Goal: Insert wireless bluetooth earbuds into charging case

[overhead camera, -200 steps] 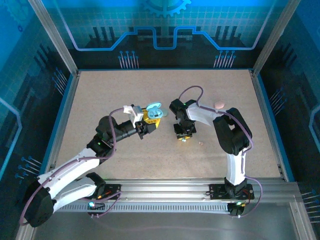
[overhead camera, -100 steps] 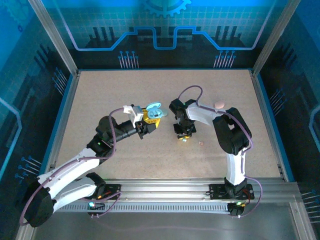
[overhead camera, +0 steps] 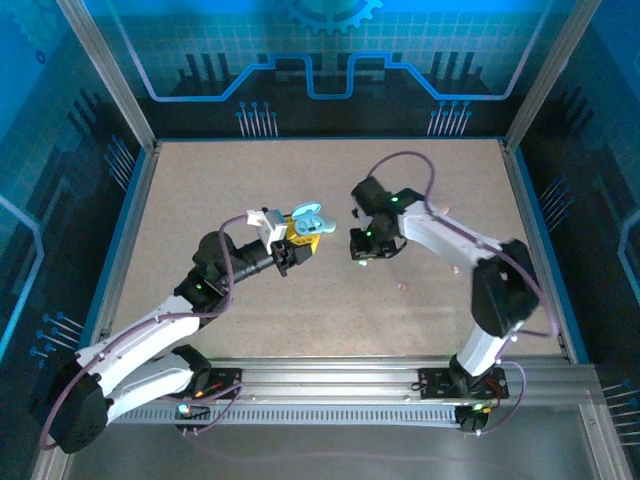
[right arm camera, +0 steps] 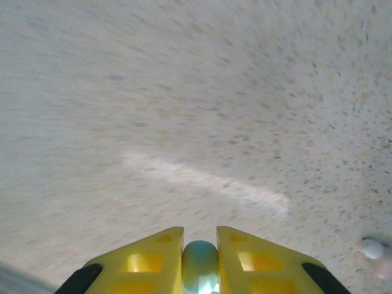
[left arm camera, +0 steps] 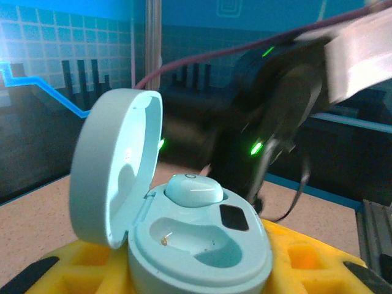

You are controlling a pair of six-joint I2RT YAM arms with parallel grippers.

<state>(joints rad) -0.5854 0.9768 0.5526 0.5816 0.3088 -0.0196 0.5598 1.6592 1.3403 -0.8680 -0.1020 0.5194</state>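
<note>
Pale blue plastic identifies the charging case (left arm camera: 202,254). My left claw (overhead camera: 303,234) is clamped on its base between the yellow fingers (left arm camera: 309,266) and holds it clear of the table (overhead camera: 200,190).

Case condition:
- The lid (left arm camera: 113,165) stands open and upright, on the left of the case body in the left wrist view.
- The seated earbud (left arm camera: 193,190) rests in the far socket of the case.
- The near socket (left arm camera: 193,236) lies open, and a small gold contact shows inside it.

My right claw (right arm camera: 199,237) is positioned to the right of the case, near it but not touching. Its two yellow fingers (right arm camera: 147,257) are pressed together on the held earbud (right arm camera: 200,264), a pale blue-green bead gripped right at the fingertips above the table.

Other items, referenced to the case:
- A small pinkish bit lies on the table to the right of the case and closer to my bases, well apart from it.
- In the right wrist view, a pale bit (right arm camera: 372,248) and a pinkish bit (right arm camera: 386,267) lie just beside each other on the table. They are too blurred for me to identify.
</note>
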